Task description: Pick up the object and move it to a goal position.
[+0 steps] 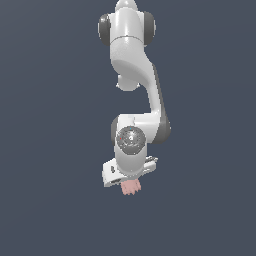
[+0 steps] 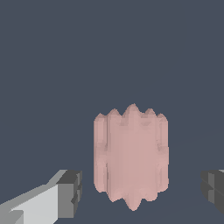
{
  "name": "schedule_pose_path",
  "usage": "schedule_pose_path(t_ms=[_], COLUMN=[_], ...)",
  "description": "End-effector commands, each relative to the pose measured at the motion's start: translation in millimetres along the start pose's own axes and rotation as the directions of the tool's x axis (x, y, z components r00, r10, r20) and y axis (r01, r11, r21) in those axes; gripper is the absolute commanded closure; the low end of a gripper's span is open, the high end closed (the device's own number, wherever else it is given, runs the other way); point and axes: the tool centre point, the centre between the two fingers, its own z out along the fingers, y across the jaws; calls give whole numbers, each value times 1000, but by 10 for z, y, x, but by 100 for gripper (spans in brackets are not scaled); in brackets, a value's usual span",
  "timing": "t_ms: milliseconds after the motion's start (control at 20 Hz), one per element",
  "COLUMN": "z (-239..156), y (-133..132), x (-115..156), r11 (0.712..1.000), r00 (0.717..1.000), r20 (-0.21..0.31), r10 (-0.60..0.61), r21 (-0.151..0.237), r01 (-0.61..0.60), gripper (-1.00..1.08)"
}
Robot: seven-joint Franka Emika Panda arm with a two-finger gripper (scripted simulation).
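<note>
Gripper (image 2: 140, 194): spread wide, holding nothing; one dark fingertip (image 2: 70, 193) at lower left of the wrist frame, the other at the lower right edge. Object (image 2: 131, 155): pale pink ridged block, centred between the fingertips with a clear gap each side, long axis running up the frame, across the closing line. Exterior view: object (image 1: 131, 187) just below the white gripper (image 1: 127, 172), lower centre. Judgement: closing should catch it.
</note>
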Motion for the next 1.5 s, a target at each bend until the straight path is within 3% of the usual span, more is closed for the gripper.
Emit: schedule_pose_path(t_ms=[0, 1050, 1100, 1450], z=[14, 517, 517, 517], y=[6, 6, 6, 6], x=[14, 15, 15, 15], r11=[1000, 1000, 1000, 1000], r00=[1000, 1000, 1000, 1000], r20=[-1, -1, -1, -1], r10=[-4, -4, -4, -4], r21=[0, 0, 0, 0], r01=[4, 4, 4, 4], gripper=[-92, -92, 108, 108])
